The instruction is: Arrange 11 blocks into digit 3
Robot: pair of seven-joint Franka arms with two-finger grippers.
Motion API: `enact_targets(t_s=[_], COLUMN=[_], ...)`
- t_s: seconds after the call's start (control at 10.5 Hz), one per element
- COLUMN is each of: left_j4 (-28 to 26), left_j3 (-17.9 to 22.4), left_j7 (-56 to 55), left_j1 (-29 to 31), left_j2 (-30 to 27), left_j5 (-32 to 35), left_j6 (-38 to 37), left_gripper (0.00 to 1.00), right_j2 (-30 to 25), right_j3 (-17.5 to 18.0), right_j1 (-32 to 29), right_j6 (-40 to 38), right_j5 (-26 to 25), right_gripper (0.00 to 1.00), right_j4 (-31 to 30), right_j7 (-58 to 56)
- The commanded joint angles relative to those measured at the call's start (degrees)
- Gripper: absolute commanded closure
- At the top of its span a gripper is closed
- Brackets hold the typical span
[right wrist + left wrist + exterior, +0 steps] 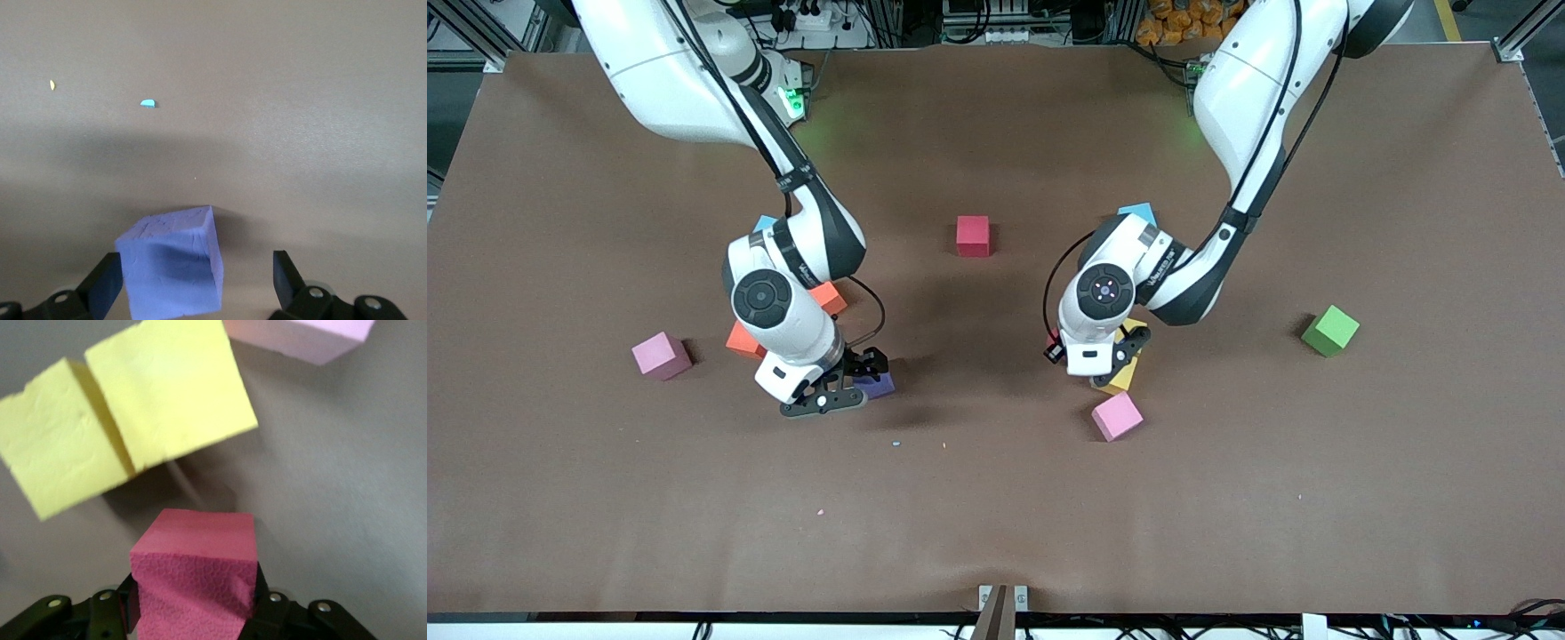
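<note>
Jaws on the left gripper [193,613] are pinching a deep pink block [197,577] by two facing sides, holding it over the brown surface [996,498] next to two yellow blocks [127,420] that are sitting side by side and touching. Over on the right gripper [197,287], the jaws are standing spread wide, straddling a purple block [173,267] that is resting on the surface, turned slightly askew between the fingers, with a clear gap on one side. From the front, a red block [973,236] is sitting mid-surface between the two arms. A pink block [1117,416] is lying just nearer the camera than the yellow pair. Another pink block [662,356] is sitting toward the right arm's end, near two orange blocks [743,340].
</note>
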Motion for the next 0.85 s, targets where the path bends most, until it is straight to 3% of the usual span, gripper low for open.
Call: enact_targets(t_s=[0.0,0.28,0.38,0.76], left_j4=[-2.2,-8.4,-8.8,-17.2], left_j3=[-1.5,-5.4,-5.8,-6.0], left_j7=[-4.0,-5.1,-7.9,-29.3], left_j1=[-0.4,0.1,0.4,-0.2], left_j2=[-4.5,-9.4,-9.5,-13.8], left_j5=[-1.2,-1.3,-4.0,-4.7], left_j6=[-5.3,-5.3,-5.2,-0.9], left_gripper=[0.92,0.92,0.92,0.92], right_j2=[1.3,1.7,1.7,2.3], right_j3=[1.0,2.5,3.3,3.4], right_j1=[-0.3,-0.3,-0.5,-0.5], right_j6=[-0.2,0.4,1.4,5.3], right_j5=[-0.6,-0.9,-1.5,-6.6], right_gripper=[0.00,0.00,0.00,0.00], right_j4=[1.5,1.5,1.2,-1.2], right_j7=[0.2,0.3,0.3,0.2])
